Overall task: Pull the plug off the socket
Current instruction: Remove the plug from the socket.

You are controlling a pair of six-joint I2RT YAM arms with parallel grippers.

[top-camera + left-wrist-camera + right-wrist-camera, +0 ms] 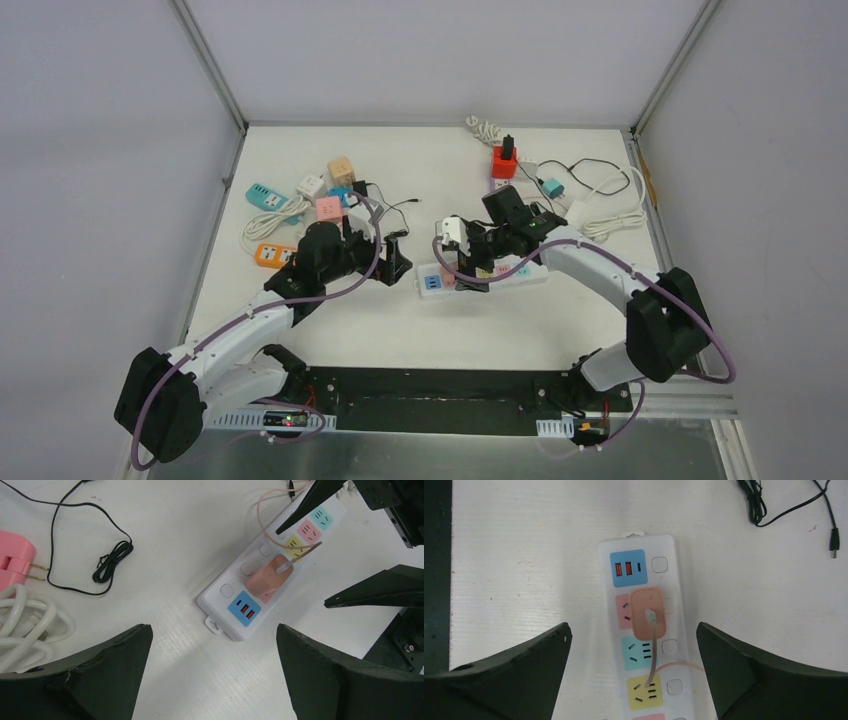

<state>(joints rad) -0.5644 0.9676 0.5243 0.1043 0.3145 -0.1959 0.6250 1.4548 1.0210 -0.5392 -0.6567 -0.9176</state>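
The peach plug (649, 614) sat pushed into the pink outlet (623, 613) of the white power strip (676, 580), next to the blue USB panel (628, 568), its thin cord (653, 655) trailing along the strip. The right gripper (634, 625) hovered directly above it with jaws spread wide, holding nothing. The left gripper (214, 626), likewise agape and empty, hung near the strip's USB end

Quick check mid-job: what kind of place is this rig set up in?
Probably a lab test cell: a white table boxed in by plain grey panels, strewn with a power strip, coloured adapters and cables.
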